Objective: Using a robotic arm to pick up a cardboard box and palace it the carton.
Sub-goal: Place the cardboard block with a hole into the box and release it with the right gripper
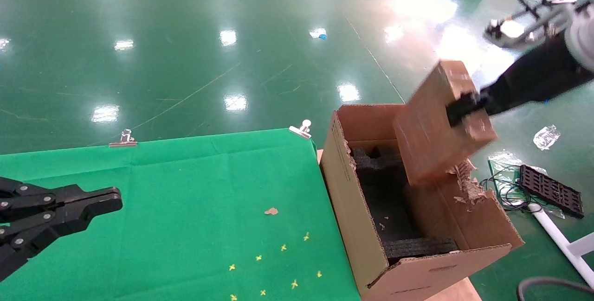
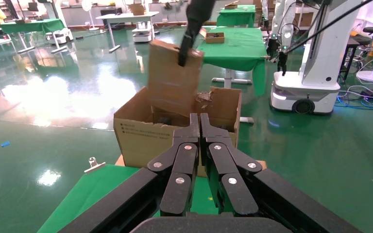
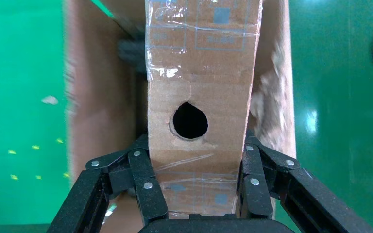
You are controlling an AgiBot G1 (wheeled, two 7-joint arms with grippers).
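My right gripper (image 1: 464, 108) is shut on the small taped cardboard box (image 1: 436, 129) and holds it tilted above the open carton (image 1: 352, 208), its lower end near the torn flap (image 1: 466, 182). In the right wrist view the cardboard box (image 3: 201, 87) shows its round hole between my fingers (image 3: 143, 187), with the carton's inside below. The carton holds black foam blocks (image 1: 378, 159). In the left wrist view the cardboard box (image 2: 172, 85) hangs over the carton (image 2: 145, 136). My left gripper (image 1: 113, 199) is shut and empty over the green table, and it also shows in the left wrist view (image 2: 199, 121).
A green-clothed table (image 1: 185, 199) with metal clips (image 1: 123, 138) stands left of the carton. Cables and a black grid piece (image 1: 550, 189) lie on the floor at the right. Other robots and tables (image 2: 315, 63) stand farther off.
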